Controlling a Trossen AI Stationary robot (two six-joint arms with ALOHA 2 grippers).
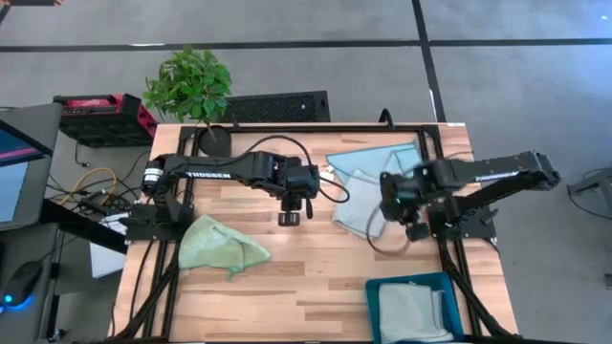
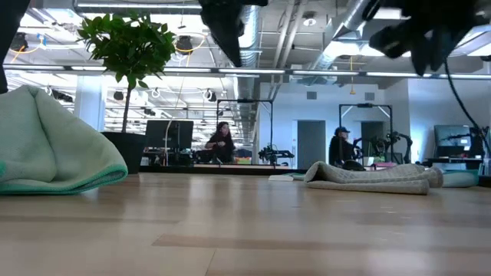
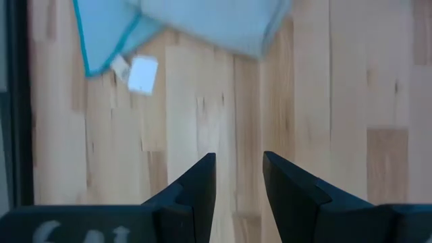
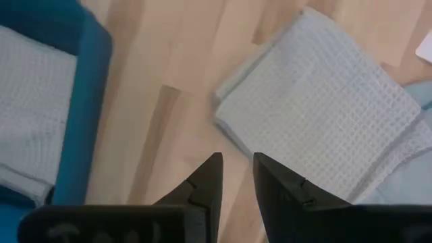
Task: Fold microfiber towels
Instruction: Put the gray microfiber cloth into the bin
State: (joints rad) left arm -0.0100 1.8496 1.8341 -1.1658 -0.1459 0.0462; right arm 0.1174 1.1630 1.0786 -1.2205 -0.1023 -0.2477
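Jaws narrowly parted on both grippers, left [image 3: 239, 177] and right [image 4: 236, 177], holding nothing above counter [image 1: 316, 258]. Teal bin [image 4: 84, 101] beside right jaws, grey towel [image 4: 27, 108] folded inside. Light blue towel [image 3: 202, 23] spread flat ahead of left jaws.

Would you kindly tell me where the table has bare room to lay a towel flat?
The widest bare wood lies between the green towel and the teal bin. It is crowded at the far right, where the grey towel overlaps the blue towel, under the right pincer.
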